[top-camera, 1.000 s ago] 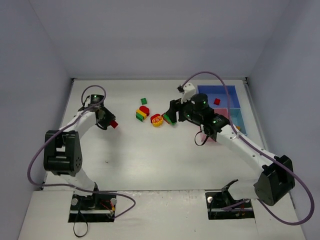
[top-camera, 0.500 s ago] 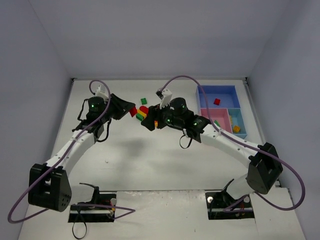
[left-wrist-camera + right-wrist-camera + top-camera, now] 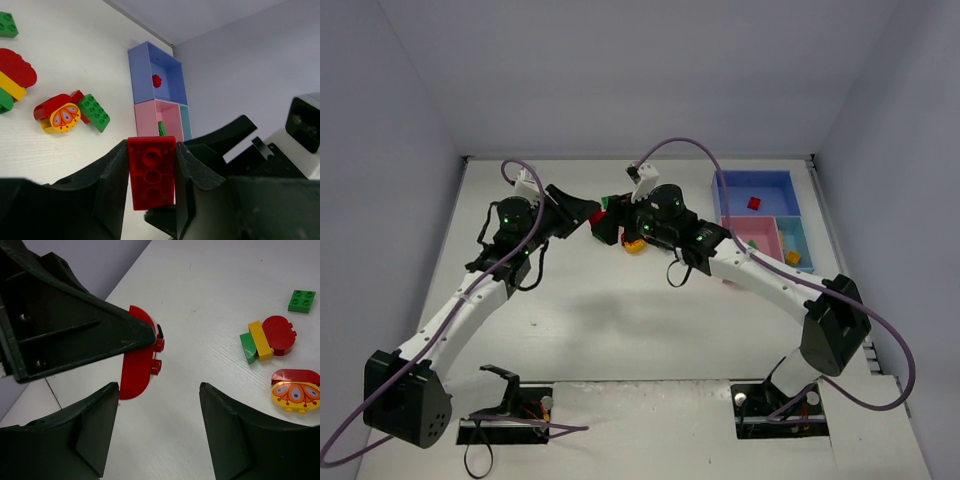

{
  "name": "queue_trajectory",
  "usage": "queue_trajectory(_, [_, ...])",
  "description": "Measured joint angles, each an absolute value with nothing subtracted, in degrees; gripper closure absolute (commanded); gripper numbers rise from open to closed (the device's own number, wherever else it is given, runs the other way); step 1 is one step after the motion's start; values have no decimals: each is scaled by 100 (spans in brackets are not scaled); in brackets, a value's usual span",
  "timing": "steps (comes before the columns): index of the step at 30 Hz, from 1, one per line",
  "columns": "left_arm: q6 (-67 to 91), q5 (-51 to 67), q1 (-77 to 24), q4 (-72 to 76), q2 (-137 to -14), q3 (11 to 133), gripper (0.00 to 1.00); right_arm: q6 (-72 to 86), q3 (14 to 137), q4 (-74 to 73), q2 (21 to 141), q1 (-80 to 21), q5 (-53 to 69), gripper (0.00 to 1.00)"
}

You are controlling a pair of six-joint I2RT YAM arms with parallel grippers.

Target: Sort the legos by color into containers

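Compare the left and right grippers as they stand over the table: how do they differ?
The left black two-finger gripper is shut on a red studded plastic brick; the right black two-finger gripper stands open and empty. The left's fingers press the brick's sides; the right's fingers touch nothing. Both face each other over the white table.

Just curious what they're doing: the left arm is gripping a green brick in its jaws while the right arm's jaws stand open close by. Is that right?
Only the colour is wrong: the left wrist view shows a red brick pinched in the left arm's jaws. The right arm's jaws do stand open close by.
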State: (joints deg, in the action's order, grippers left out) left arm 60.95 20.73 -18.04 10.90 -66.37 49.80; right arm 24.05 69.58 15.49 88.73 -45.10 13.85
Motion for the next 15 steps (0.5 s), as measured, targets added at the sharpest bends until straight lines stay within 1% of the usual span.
queue_trajectory(6, [6093,1984,-1986,1028,-6569,4980,88,2399,7131,1612,9098,-4563,1385,42])
queue_trajectory(9, [6093,1940,-2016,954,-6567,4980,88,2373,7146,1645,9100,-4584,1378,46])
queue_trajectory(10, [6093,1920,-2021,934,-6567,4980,88,2359,7148,1653,9100,-4584,1374,49])
queue_trajectory(12, [6093,1903,-2027,921,-6567,4971,88,2305,7148,1656,9100,-4584,1361,57])
queue_trajectory(13, [6093,1898,-2034,917,-6567,4965,88,2274,7148,1656,9100,-4584,1339,65])
queue_trajectory(14, [6093,1894,-2047,917,-6567,4950,88,2231,7148,1658,9100,-4584,1326,71])
queue_trajectory(15, [6093,1870,-2058,930,-6567,4930,87,2209,7148,1660,9100,-4587,1334,83])
